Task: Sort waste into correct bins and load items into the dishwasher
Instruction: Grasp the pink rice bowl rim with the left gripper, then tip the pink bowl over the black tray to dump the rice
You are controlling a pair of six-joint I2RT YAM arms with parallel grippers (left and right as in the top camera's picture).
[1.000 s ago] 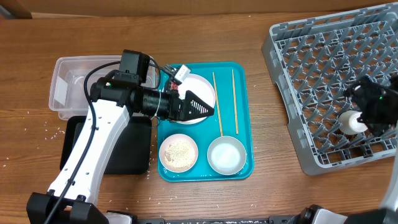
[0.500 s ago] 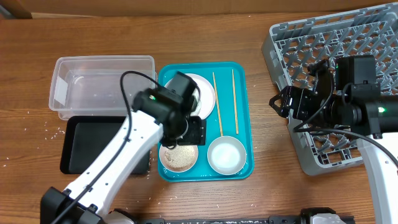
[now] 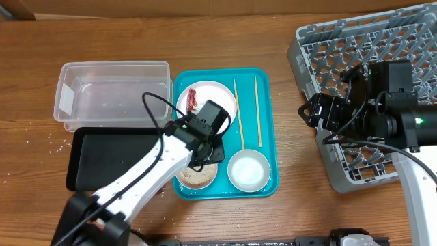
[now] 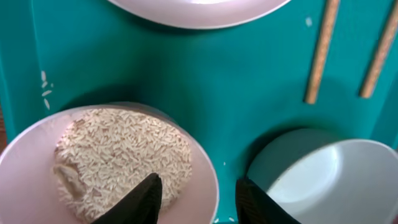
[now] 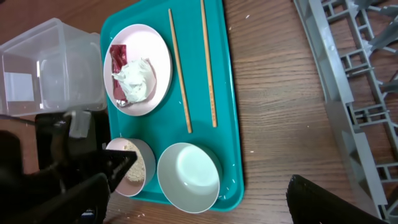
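Note:
My left gripper (image 4: 198, 183) is low over the teal tray (image 3: 263, 137) and straddles the rim of the bowl of rice (image 4: 106, 155). One finger is over the rice and the other outside the rim, with gaps on both sides. An empty white bowl (image 3: 248, 169) stands beside it. The plate (image 5: 152, 53) carries the red wrapper (image 5: 118, 55) and white tissue (image 5: 137, 78). Two chopsticks (image 3: 239, 113) lie on the tray. My right gripper (image 3: 308, 111) hovers wide open and empty at the left edge of the grey dish rack (image 3: 369, 61).
The clear tub (image 3: 113, 96) and the black tray (image 3: 102, 160) lie left of the teal tray. Loose rice grains (image 3: 41, 137) are scattered on the wood at far left. Bare wood separates the teal tray from the rack.
My left gripper moved from over the plate down to the rice bowl, and its jaws narrowed. The right arm drew out of the rack to its left edge, then stayed.

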